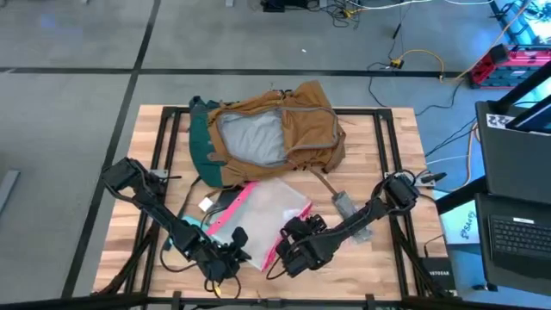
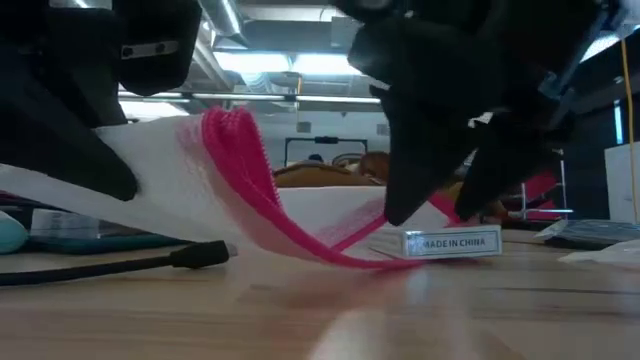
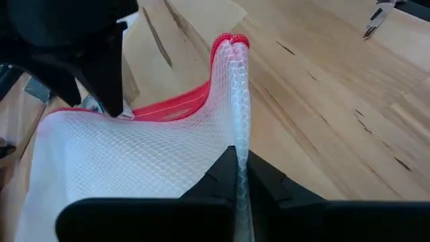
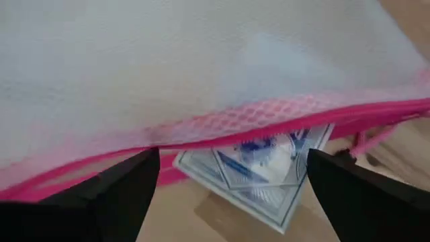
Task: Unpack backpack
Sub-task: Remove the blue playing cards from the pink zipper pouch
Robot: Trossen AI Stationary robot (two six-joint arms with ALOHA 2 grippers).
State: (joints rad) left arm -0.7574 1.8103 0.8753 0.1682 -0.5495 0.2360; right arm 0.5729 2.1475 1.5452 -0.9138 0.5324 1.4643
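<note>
Two claws work a mesh pouch (image 1: 258, 215): left claw (image 3: 240, 176) pinches its edge, right claw (image 4: 232, 178) gapes beside it, backpack (image 1: 271, 133) beyond; thin mesh could slip free.

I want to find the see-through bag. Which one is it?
Start at the big brown backpack at the table's far edge. Just in front lies the pouch, flat between both grippers. Unlike the backpack, it is clear mesh with a bright pink edge.

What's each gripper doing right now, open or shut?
Left gripper: shut on the pink-edged mesh pouch.
Right gripper: open, fingers spread at the pouch's pink edge, gripping nothing.
</note>
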